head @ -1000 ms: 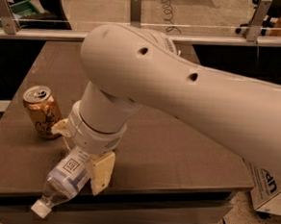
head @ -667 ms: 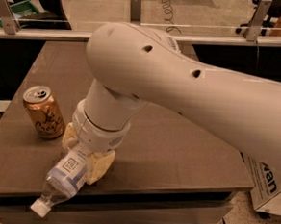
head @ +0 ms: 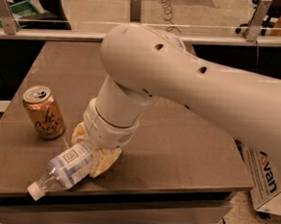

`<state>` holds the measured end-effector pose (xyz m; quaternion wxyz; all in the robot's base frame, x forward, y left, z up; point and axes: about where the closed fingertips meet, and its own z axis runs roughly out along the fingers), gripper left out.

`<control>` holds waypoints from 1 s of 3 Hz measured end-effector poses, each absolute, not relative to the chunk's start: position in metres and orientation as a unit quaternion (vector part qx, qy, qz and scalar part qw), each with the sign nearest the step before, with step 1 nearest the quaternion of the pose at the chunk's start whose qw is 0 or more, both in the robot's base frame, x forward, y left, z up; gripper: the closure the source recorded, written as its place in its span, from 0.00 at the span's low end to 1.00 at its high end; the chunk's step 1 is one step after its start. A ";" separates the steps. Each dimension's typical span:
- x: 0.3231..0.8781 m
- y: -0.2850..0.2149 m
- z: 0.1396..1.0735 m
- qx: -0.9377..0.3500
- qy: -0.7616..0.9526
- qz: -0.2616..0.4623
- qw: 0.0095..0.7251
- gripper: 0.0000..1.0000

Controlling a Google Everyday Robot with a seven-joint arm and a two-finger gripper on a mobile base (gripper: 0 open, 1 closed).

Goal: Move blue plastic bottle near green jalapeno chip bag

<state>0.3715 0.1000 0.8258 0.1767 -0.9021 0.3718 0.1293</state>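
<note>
The blue plastic bottle (head: 65,169), clear with a white cap (head: 34,191) and a pale label, lies tilted near the table's front left edge, cap pointing to the front left. My gripper (head: 86,152) comes down from the big white arm (head: 181,83). Its yellowish fingers (head: 103,160) are closed on the bottle's base end, one on each side. The green jalapeno chip bag is not visible; the arm hides much of the table's middle.
An orange-gold soda can (head: 44,112) stands upright just left of the gripper. The brown table (head: 186,151) ends close in front of the bottle. A cardboard box (head: 266,183) sits on the floor at the right. A glass barrier (head: 138,8) runs behind the table.
The fingers have closed in on the bottle's base. The bottle's cap end has shifted up and away from the front edge, and the arm has moved a little to the right.
</note>
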 end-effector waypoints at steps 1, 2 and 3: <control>0.372 0.100 0.827 -0.902 0.372 0.129 0.177 1.00; 0.394 0.051 0.865 -0.889 0.412 0.094 0.176 1.00; 0.403 0.031 0.893 -0.884 0.423 0.085 0.180 1.00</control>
